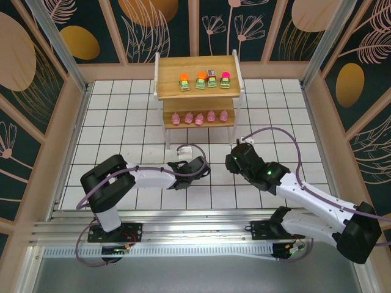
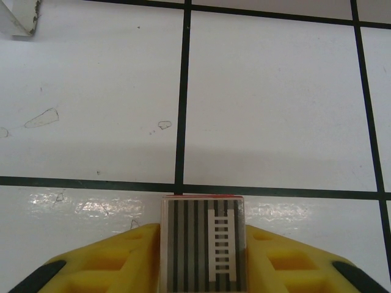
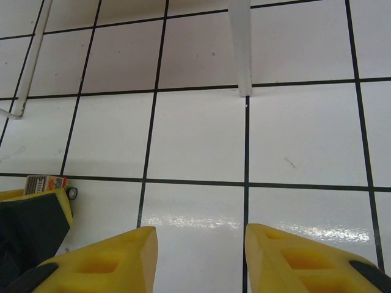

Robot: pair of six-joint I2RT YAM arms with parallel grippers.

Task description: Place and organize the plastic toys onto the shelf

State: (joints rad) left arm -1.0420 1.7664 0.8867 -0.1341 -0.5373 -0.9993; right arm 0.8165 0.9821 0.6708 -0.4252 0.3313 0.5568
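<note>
The left gripper (image 2: 201, 231) clamps the last vehicle (image 2: 201, 259) on the floor (image 2: 275, 91) just before the shelf (image 1: 197, 91) — four vehicles (image 1: 204, 80) line its top tier (pigs (image 1: 199, 117) below), so this one likely belongs there. The right gripper (image 3: 200, 235) hangs open, empty — near the shelf's leg (image 3: 241, 49).

Four vehicles (image 1: 204, 80) line the top tier of the shelf (image 1: 177, 68), five pigs (image 1: 200, 117) the tier below, and in front the left pincer (image 2: 202, 235) grips a fifth vehicle (image 2: 202, 250).

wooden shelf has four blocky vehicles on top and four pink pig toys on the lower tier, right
No: the lower tier of the wooden shelf holds five rounded pink pig toys, not four, per the top external view. Four blocky vehicles on top is right.
</note>
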